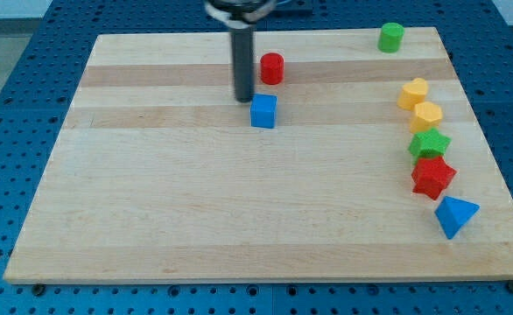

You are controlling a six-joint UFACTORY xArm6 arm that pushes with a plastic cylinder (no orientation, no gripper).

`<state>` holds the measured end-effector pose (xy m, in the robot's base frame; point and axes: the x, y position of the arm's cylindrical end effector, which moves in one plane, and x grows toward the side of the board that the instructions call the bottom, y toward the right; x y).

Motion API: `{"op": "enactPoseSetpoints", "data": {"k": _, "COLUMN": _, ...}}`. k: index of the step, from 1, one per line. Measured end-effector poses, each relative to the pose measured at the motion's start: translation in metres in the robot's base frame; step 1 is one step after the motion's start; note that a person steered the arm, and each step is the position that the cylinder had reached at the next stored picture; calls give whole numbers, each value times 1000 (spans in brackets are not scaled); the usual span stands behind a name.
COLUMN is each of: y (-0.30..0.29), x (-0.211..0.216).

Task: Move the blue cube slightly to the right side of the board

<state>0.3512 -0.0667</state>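
Observation:
The blue cube [263, 111] sits on the wooden board [195, 201], a little above the middle. My tip [243, 99] stands just to the upper left of the blue cube, close to its left edge; I cannot tell if it touches. The dark rod rises from there to the view's top. A red cylinder [271, 67] stands just above and right of the blue cube.
A green cylinder [390, 37] stands near the top right corner. Down the right side lie a yellow block [413, 92], another yellow block [428, 115], a green star [429, 143], a red star [432, 177] and a blue triangle [454, 214].

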Motion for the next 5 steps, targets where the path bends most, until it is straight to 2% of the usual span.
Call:
{"op": "enactPoseSetpoints", "data": {"k": 1, "y": -47, "x": 50}}
{"op": "enactPoseSetpoints", "data": {"k": 2, "y": -30, "x": 60}}
{"op": "enactPoseSetpoints", "data": {"k": 3, "y": 15, "x": 34}}
{"op": "enactPoseSetpoints", "data": {"k": 4, "y": 59, "x": 30}}
{"op": "enactPoseSetpoints", "data": {"k": 5, "y": 50, "x": 37}}
